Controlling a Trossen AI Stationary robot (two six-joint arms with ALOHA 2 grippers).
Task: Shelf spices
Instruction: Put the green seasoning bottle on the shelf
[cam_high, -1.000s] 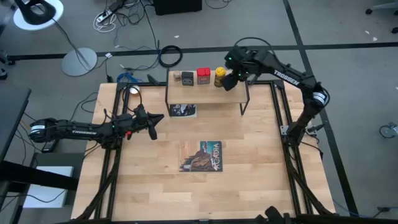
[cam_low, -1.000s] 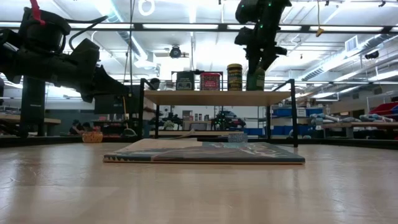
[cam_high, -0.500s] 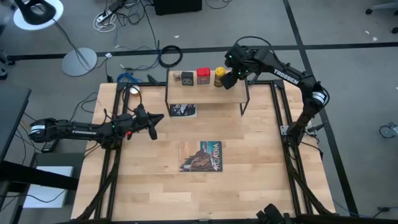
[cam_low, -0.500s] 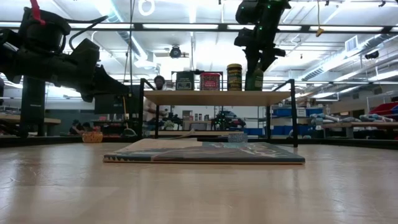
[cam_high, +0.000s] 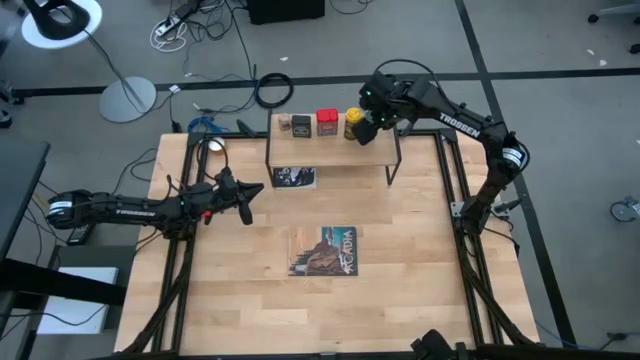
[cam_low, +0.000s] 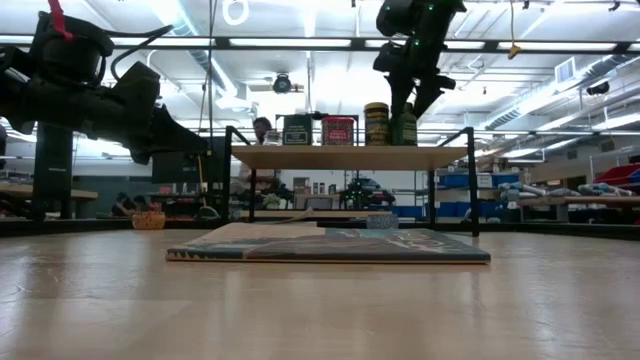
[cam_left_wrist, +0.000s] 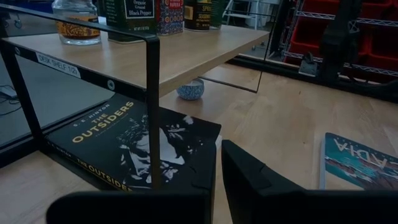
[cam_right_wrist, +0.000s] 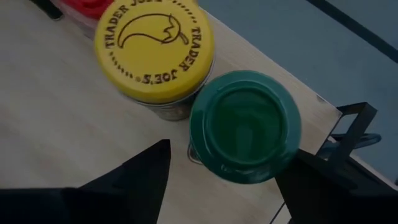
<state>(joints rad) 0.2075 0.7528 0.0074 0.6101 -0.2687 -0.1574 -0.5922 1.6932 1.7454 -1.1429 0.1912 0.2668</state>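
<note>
— What has been altered over the last second?

— Released is the word for the green-capped jar (cam_right_wrist: 245, 126): the right gripper (cam_right_wrist: 224, 177) has been spread apart, and its fingers are now seen clear of the cap on both sides.

— And where has the jar been left?

— On the shelf (cam_high: 375, 153), upright, just beside the yellow-capped jar (cam_right_wrist: 154, 46), at the end of the row past the red tin (cam_high: 326, 122), black tin (cam_high: 301, 124) and tiny clear jar (cam_high: 284, 123). Its long axis is held vertical, cap upward.

— So the task?

— All five spices are judged shelved; only withdrawal appears to be left.

— The left gripper (cam_high: 243, 199)?

— Kept closed and empty over the worktop (cam_high: 400, 290), near a book (cam_left_wrist: 118, 143).
</note>
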